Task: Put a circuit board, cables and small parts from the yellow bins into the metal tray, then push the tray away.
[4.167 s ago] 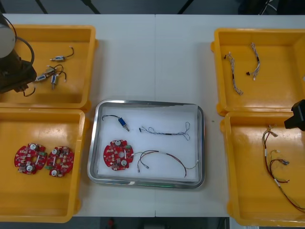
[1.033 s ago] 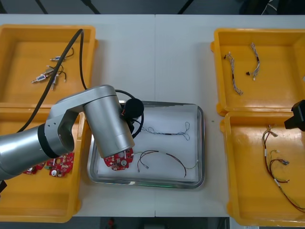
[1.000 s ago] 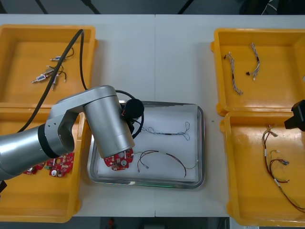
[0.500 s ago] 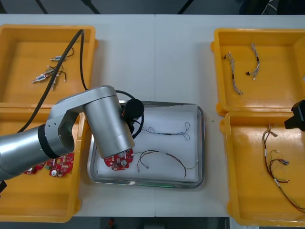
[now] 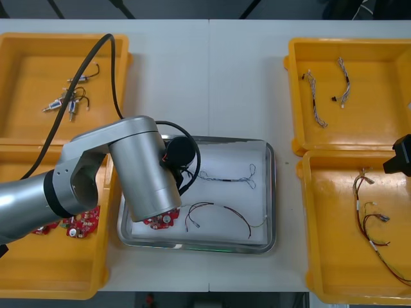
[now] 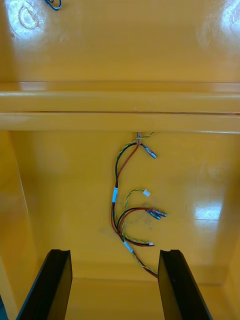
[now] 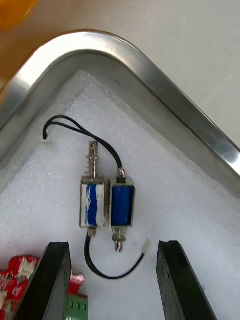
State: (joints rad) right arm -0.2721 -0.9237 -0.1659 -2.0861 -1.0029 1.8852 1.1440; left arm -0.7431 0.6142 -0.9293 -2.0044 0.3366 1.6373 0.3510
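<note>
My left gripper (image 7: 112, 282) stands open over the far-left corner of the metal tray (image 5: 272, 192). Two small metal parts (image 7: 107, 205) with blue bodies and black wires lie side by side on the white foam just beyond its fingers (image 7: 52, 280). In the front view the left arm covers that corner, and a red circuit board (image 5: 160, 221) peeks out beneath it. A twisted blue and white cable (image 5: 228, 176) and a red and yellow cable (image 5: 221, 215) lie in the tray. My right gripper (image 6: 114, 285) hangs open above red and yellow cables (image 6: 131, 210) in the near-right bin.
Yellow bins flank the tray: small metal parts (image 5: 67, 102) at far left, circuit boards (image 5: 77, 221) at near left, blue and white cables (image 5: 327, 90) at far right, red and yellow cables (image 5: 372, 218) at near right. Bare table lies beyond the tray.
My left gripper has opened and let go of a small metal part, which now lies beside the one in the tray. The left arm shifted slightly. The right arm has not moved.
</note>
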